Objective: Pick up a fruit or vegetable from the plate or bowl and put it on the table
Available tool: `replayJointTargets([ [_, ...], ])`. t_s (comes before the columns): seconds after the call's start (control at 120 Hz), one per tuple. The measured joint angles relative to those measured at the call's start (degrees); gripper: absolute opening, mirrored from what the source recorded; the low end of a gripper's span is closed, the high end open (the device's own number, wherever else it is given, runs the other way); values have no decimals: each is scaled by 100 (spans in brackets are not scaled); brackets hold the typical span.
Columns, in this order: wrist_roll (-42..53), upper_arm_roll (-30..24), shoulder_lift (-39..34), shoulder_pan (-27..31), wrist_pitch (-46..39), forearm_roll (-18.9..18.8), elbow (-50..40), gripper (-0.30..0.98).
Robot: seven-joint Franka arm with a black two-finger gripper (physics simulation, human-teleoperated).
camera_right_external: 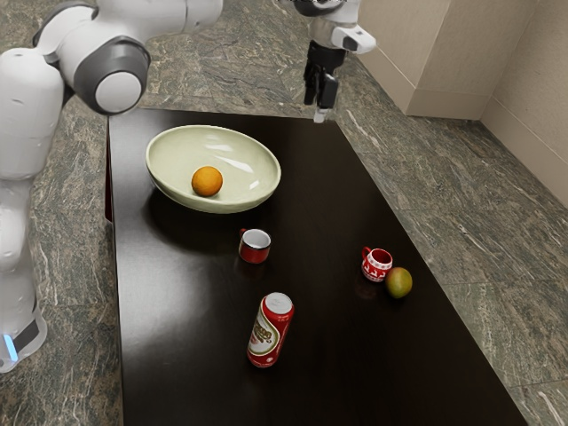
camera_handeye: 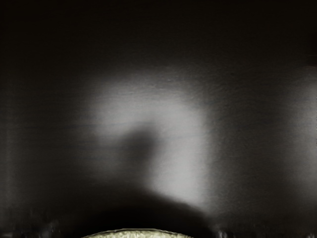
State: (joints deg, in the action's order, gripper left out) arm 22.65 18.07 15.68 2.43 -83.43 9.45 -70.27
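Red can [camera_right_external: 266, 335] stands nearest the camera, well apart from the bowl. Beneath both spreads the dark table [camera_right_external: 182, 333]; the bowl [camera_right_external: 188, 153] is pale green. Off its side toward the exterior view's right hangs the gripper [camera_right_external: 320, 100]; whether it is parted or closed on anything cannot be told, nor what the pale curve [camera_handeye: 136, 233] near it is. 1 orange [camera_right_external: 207, 181] lies inside the bowl, by its camera-side wall. Coming in low could strike that wall and tip the bowl; an off-centre pinch could send round fruit rolling; a high release could do likewise.
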Motion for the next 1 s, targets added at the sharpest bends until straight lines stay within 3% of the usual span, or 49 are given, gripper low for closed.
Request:
replayJointTargets([
  [0.042, 33, 92, -147, -87, -15, 6, -496, 66],
  [0.108, 81, 340, -1273, -608, -477, -133, -2397, 66],
  [0.192, 73, 451, -2837, -957, -1074, -622, -4231, 66],
  [0.242, 38, 597, -3168, -938, -1352, -866, -4681, 66],
  [0.5, -68, 962, -2739, -896, -2055, -1274, -4895, 66],
  [1.0, -299, 970, -2447, -938, -2679, -1165, -5238, 66],
])
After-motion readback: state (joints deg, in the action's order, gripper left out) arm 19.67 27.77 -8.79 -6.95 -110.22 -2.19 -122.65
